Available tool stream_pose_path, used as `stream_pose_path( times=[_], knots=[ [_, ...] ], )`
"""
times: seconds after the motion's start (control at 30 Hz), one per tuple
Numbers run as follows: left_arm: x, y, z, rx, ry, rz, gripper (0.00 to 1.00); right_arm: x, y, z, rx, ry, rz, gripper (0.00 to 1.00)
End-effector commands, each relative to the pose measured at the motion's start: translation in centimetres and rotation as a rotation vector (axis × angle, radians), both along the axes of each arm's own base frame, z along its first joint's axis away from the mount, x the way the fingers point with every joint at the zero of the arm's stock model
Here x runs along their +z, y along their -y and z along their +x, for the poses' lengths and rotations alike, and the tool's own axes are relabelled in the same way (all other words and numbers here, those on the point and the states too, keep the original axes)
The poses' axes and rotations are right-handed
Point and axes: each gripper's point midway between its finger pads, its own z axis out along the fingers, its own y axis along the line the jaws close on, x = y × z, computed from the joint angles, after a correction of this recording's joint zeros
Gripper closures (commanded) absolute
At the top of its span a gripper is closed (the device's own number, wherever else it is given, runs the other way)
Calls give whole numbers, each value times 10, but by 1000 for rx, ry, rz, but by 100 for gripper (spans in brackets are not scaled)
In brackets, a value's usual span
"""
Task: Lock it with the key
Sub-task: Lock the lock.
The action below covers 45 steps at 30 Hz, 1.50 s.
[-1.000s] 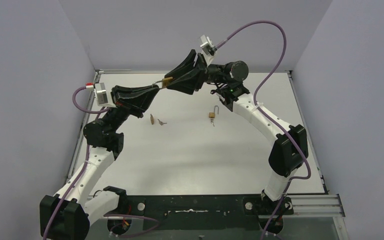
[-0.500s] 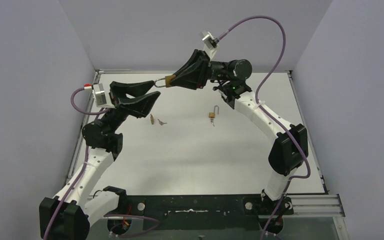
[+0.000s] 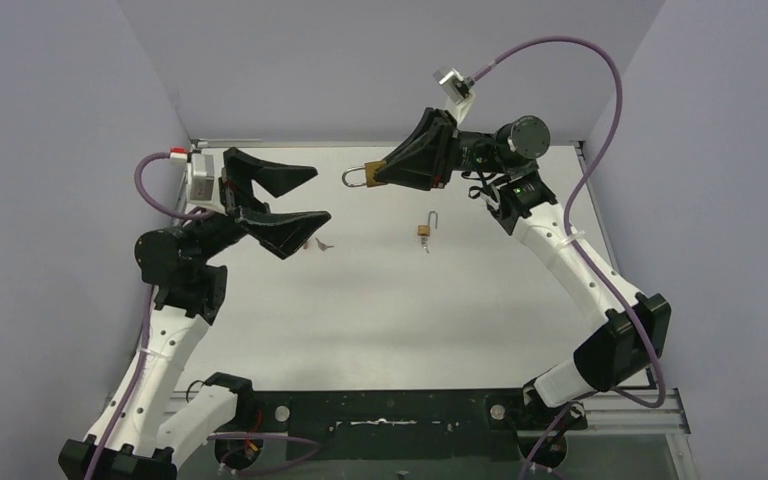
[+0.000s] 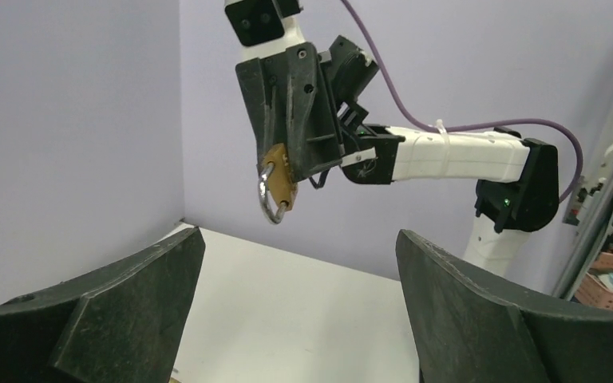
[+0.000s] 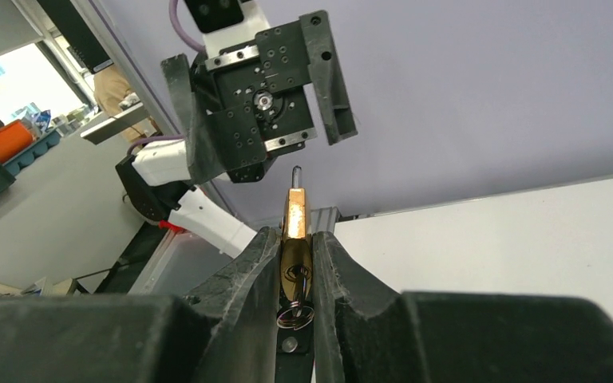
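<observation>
My right gripper (image 3: 380, 172) is held high over the back of the table, shut on a brass padlock (image 3: 365, 174). The padlock's steel shackle (image 3: 351, 177) points left toward my left gripper (image 3: 320, 194). That one is open wide and empty, a short way off from the shackle. In the right wrist view the padlock (image 5: 294, 214) is pinched between both fingers, and a key (image 5: 299, 288) with a small ring sits in its keyhole. From the left wrist view the padlock (image 4: 279, 182) hangs beyond my spread fingers (image 4: 136, 295).
A second brass padlock (image 3: 425, 230) with a raised shackle lies on the white table (image 3: 410, 310), under the right arm. Loose keys (image 3: 318, 243) lie just below the left gripper's lower finger. Purple walls close in the back and both sides.
The left gripper let go of the padlock's shackle and opened wide. The right arm carried the padlock to the right.
</observation>
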Motion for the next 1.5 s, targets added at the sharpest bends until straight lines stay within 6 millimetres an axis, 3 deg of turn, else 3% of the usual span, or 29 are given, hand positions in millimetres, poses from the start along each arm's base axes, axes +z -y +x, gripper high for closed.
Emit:
stream_pose_path(
  times=[0.0, 0.07, 0.23, 0.5, 0.63, 1.0, 1.27, 1.47],
  knots=[
    [-11, 15, 3, -112, -144, 127, 11, 8, 9, -25, -16, 61, -27, 100],
    [-10, 19, 7, -145, -167, 132, 13, 9, 10, -29, -9, 62, -27, 100],
    [-7, 25, 11, -208, -202, 120, 32, 8, 11, -34, 0, 64, -28, 100],
    [8, 29, -15, -368, -131, 81, 40, 5, 9, -35, 18, 62, -31, 100],
    [10, 30, -17, -401, -131, 77, 55, 5, 8, -34, 24, 64, -31, 100],
    [4, 36, -13, -387, -151, 94, 54, 5, 8, -34, 26, 66, -28, 100],
    [4, 40, -12, -398, -160, 92, 69, 4, 8, -33, 29, 64, -28, 100],
    [5, 40, -10, -389, -154, 86, 71, 3, 7, -33, 34, 57, -30, 100]
  ],
)
